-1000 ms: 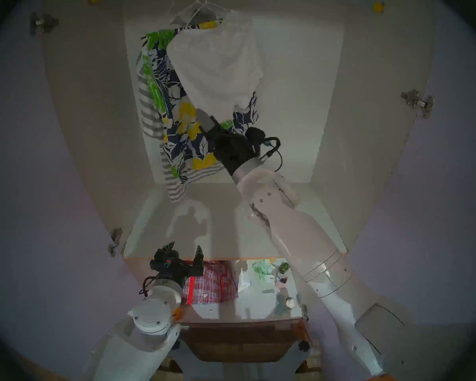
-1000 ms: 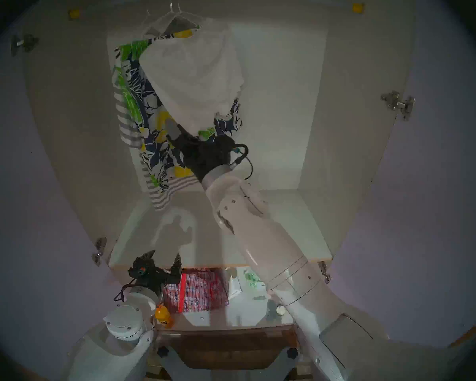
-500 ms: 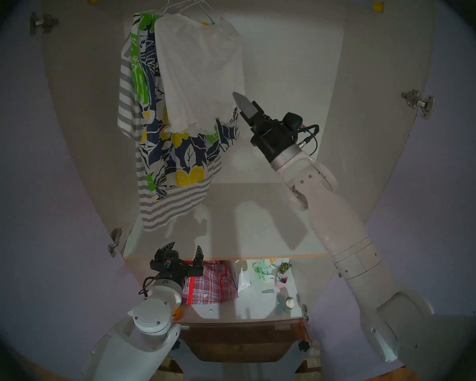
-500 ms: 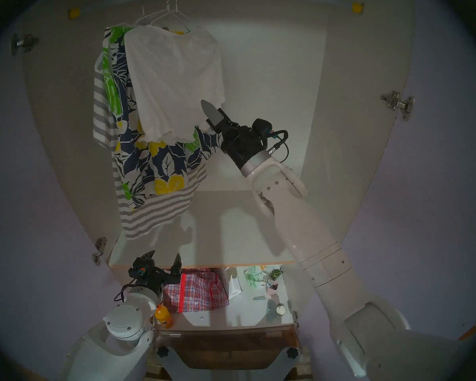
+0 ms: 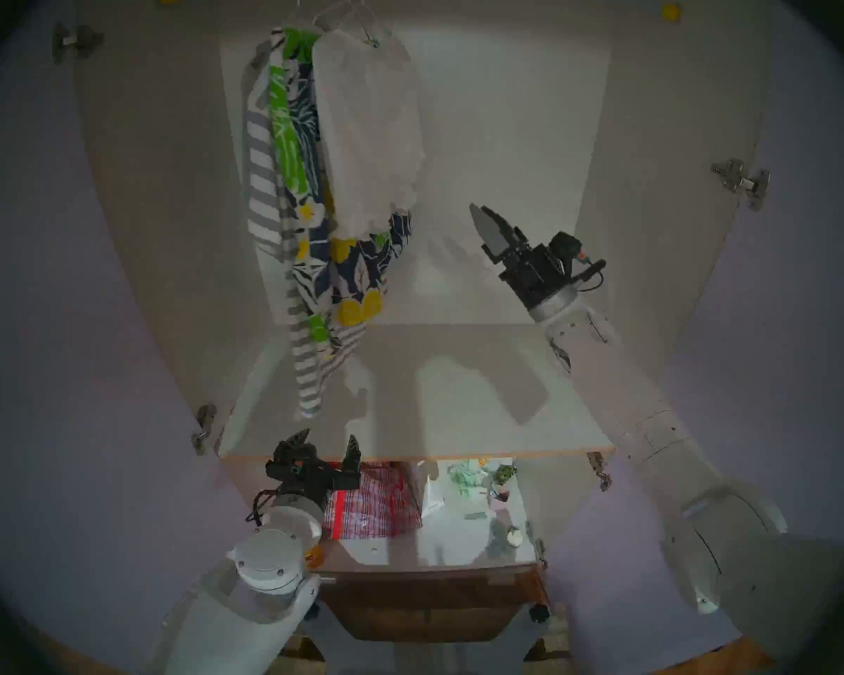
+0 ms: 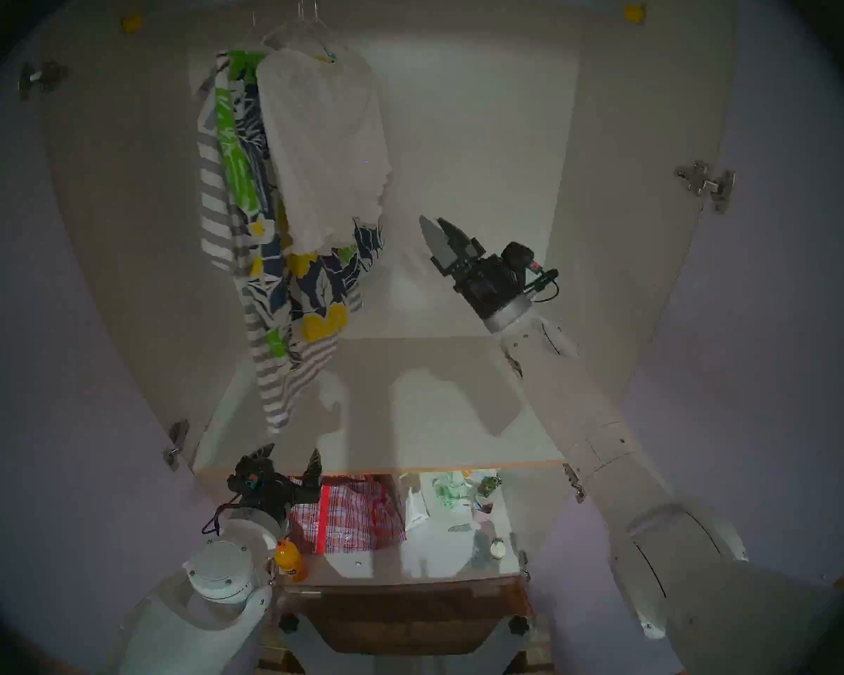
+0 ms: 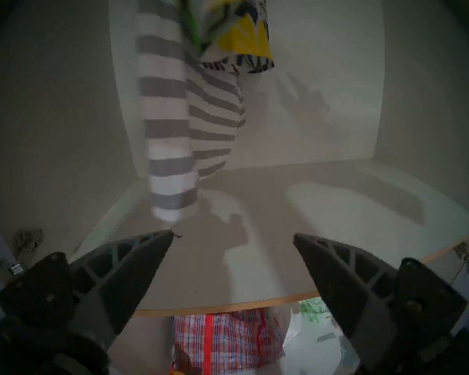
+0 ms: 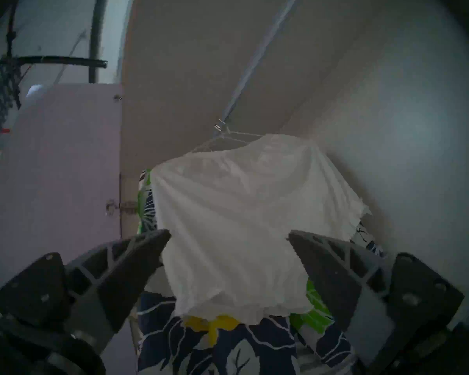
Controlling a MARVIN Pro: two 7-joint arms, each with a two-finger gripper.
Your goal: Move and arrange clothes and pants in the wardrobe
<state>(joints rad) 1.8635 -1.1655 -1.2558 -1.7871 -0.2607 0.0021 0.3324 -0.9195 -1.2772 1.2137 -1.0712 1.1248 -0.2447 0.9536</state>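
Three garments are hanging bunched on wire hangers at the wardrobe [image 5: 654, 172] rail's left end, over the shelf's back-left corner: striped T-shirt [image 5: 264, 172], floral shorts [image 5: 352, 269], white ruffled top [image 5: 371, 123]. Light and limp, they are likely best gripped at the stiff hanger. The right tool [image 5: 489, 221] is hovering spread and empty beside them; the left tool [image 5: 327, 442] is waiting spread at the shelf's front edge.

Home bedroom: clothes-hung wardrobe [image 5: 507, 123]
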